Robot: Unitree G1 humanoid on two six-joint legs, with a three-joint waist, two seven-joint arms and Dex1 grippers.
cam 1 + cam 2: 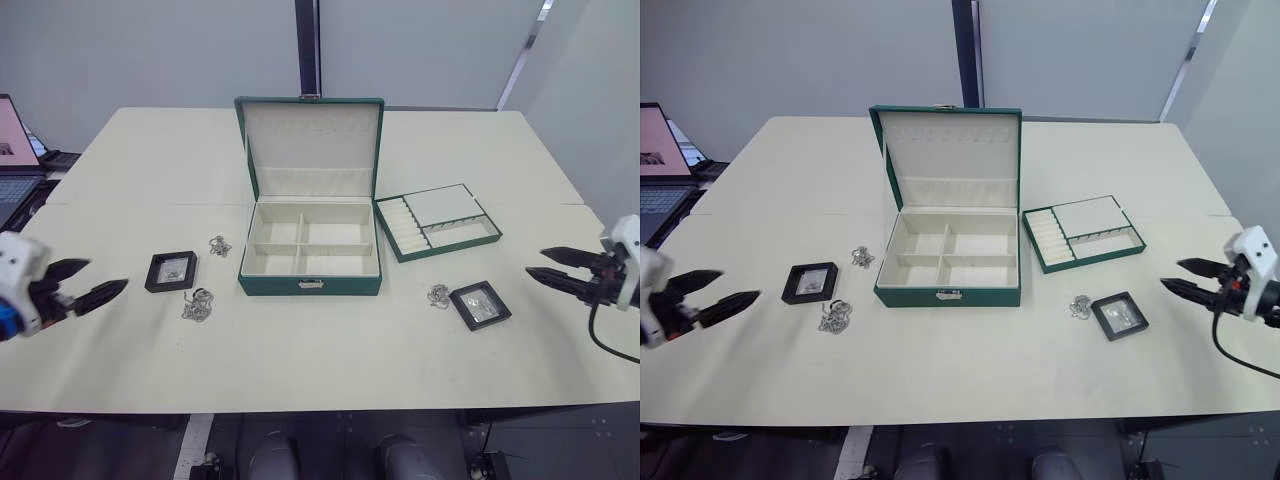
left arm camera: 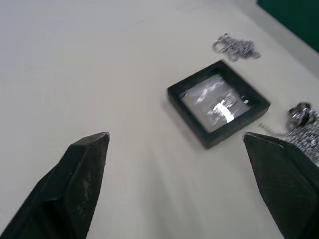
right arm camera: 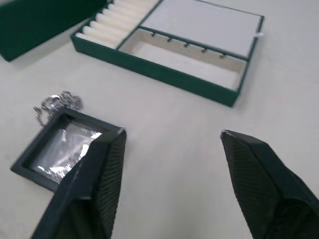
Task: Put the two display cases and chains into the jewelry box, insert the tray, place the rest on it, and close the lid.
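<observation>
Nothing packed yet. Box [image 1: 310, 250] sitting open at center, tray [image 1: 437, 221] at 3 o'clock, cases [image 1: 171, 271] [image 1: 480, 305] and chains [image 1: 197, 305] lying outside (both sides). Left gripper [image 1: 88, 283], right gripper [image 1: 552, 265] hovering spread, empty.

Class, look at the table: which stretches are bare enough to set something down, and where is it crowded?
Bare: the table's front strip before the jewelry box, and the far corners beside its lid. Crowded: left of the box, a display case with two chains; right, the tray, another case and chain.
</observation>
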